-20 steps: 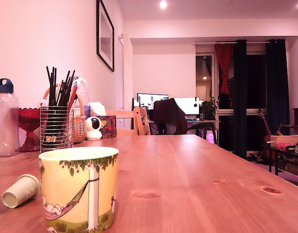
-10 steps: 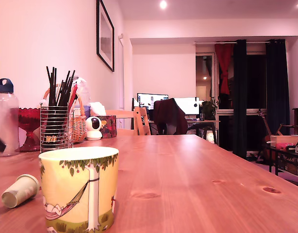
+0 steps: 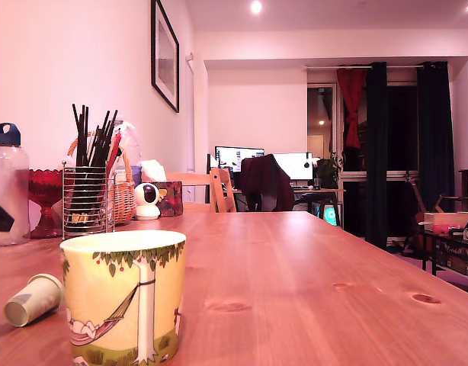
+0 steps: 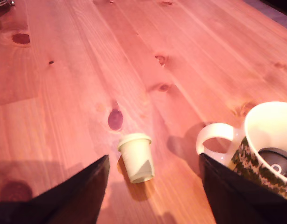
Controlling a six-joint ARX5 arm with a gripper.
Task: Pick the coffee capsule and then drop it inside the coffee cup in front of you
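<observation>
Capsule (image 4: 136,157) lies on side between fingers (image 4: 71,193), untouched; gripper (image 4: 153,196) spread wide to straddle it; cup (image 4: 267,140) beside one finger.

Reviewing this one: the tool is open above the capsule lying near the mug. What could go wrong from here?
The coffee capsule lies on its side on the table, so it may roll or squirt out as the open tool closes. The coffee cup stands close by, its handle facing the capsule, and one finger already overlaps it in the wrist view; descending could bump the cup.
</observation>
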